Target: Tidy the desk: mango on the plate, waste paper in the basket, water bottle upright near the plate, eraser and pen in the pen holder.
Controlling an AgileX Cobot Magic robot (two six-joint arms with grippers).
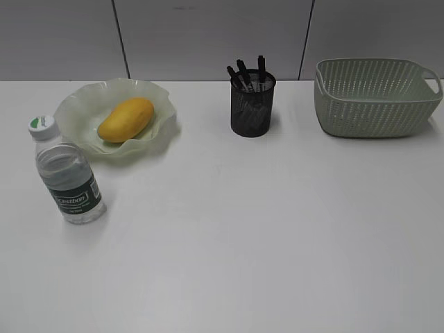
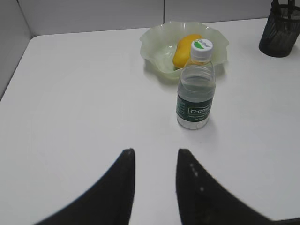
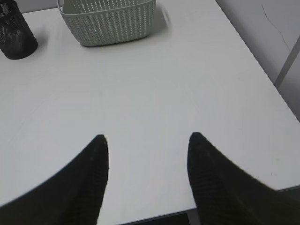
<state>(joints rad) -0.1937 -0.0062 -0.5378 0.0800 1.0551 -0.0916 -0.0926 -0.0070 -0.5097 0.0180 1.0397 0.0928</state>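
Observation:
The yellow mango [image 1: 125, 118] lies in the pale green ruffled plate [image 1: 82, 105] at the back left of the white desk [image 1: 243, 229]; both also show in the left wrist view, mango [image 2: 183, 48], plate [image 2: 157, 44]. The water bottle [image 1: 67, 172] stands upright in front of the plate, and in the left wrist view [image 2: 196, 86]. The black mesh pen holder [image 1: 252, 104] holds dark pens. The sage-green basket [image 1: 374, 97] stands at the back right, also in the right wrist view [image 3: 110, 21]. The waste paper and eraser are out of view. My left gripper [image 2: 154, 152] is open and empty, short of the bottle. My right gripper [image 3: 147, 138] is open and empty.
The desk's front edge lies well below my right gripper, its right edge off to the right. Grey partition walls [image 1: 208, 35] stand behind the desk. The pen holder shows at the top edge of both wrist views, left [image 2: 280, 33] and right [image 3: 14, 33].

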